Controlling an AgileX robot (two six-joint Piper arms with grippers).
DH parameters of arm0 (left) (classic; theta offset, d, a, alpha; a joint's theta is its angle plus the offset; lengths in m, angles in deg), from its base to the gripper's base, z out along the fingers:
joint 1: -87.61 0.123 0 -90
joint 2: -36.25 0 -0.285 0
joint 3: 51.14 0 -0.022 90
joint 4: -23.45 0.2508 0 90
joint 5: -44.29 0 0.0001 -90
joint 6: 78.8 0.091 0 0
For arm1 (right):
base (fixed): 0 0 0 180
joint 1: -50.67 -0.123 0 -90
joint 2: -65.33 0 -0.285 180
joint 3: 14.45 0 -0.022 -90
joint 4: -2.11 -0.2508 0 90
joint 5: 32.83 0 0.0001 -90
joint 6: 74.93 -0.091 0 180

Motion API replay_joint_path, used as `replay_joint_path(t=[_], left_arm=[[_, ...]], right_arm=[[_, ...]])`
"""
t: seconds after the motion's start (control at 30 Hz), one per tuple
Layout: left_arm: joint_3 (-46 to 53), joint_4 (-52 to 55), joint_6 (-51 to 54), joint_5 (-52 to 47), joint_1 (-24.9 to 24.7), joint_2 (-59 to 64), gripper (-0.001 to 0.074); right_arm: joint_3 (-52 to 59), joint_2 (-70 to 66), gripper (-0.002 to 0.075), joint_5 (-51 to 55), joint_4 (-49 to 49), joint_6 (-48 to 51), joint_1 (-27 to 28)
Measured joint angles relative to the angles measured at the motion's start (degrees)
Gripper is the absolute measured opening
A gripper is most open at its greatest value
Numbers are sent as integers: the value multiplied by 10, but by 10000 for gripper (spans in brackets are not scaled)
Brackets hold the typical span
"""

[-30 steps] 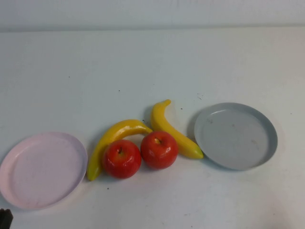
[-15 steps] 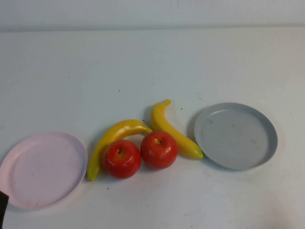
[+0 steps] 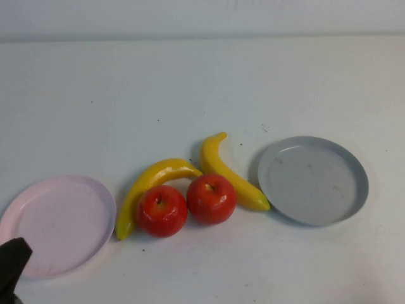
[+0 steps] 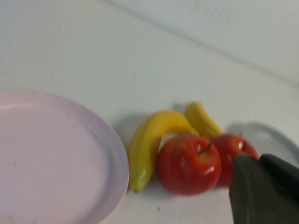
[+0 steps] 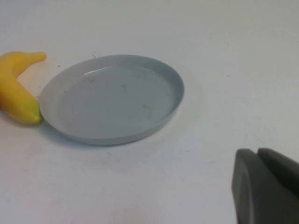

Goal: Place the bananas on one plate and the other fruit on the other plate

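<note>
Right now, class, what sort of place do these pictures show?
Probably a robot test bench: a bare white table, toy bananas and apples between two empty plates, left gripper and right gripper shut, near edge.

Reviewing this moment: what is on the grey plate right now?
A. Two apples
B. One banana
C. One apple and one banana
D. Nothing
D. The grey plate is bare; both bananas and both apples lie on the table between it and the pink plate. The left gripper, shut, is at the near left corner; the right gripper is shut too.
</note>
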Motion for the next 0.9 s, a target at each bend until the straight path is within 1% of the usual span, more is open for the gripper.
replay_joint_path(t=[0.1, 0.23, 0.33, 0.43, 0.53, 0.57, 0.7, 0.8, 0.87, 0.9], left_arm=[[-74, 23, 52, -85, 0, 88, -1], [-146, 33, 185, -186, 0, 210, -1], [-181, 30, 265, -226, 0, 290, -1], [-203, -12, 357, -221, -3, 361, -1], [-221, -78, 444, -202, -32, 416, -1], [-229, -92, 461, -195, -50, 437, -1], [-269, -81, 490, -165, -124, 507, -1], [-289, -71, 510, -147, -153, 533, 5], [-298, -71, 532, -135, -159, 540, 42], [-299, -71, 548, -127, -160, 545, 86]], right_arm=[[0, 0, -17, 0, 0, 0, 0], [0, 0, -17, 0, 0, 0, 0], [0, 0, -17, 0, 0, 0, 0], [0, 0, -17, 0, 0, 0, 0], [0, 0, -17, 0, 0, 0, 0], [0, 0, -17, 0, 0, 0, 0], [0, 0, -17, 0, 0, 0, 0], [0, 0, -17, 0, 0, 0, 0], [0, 0, -17, 0, 0, 0, 0], [0, 0, -17, 0, 0, 0, 0]])
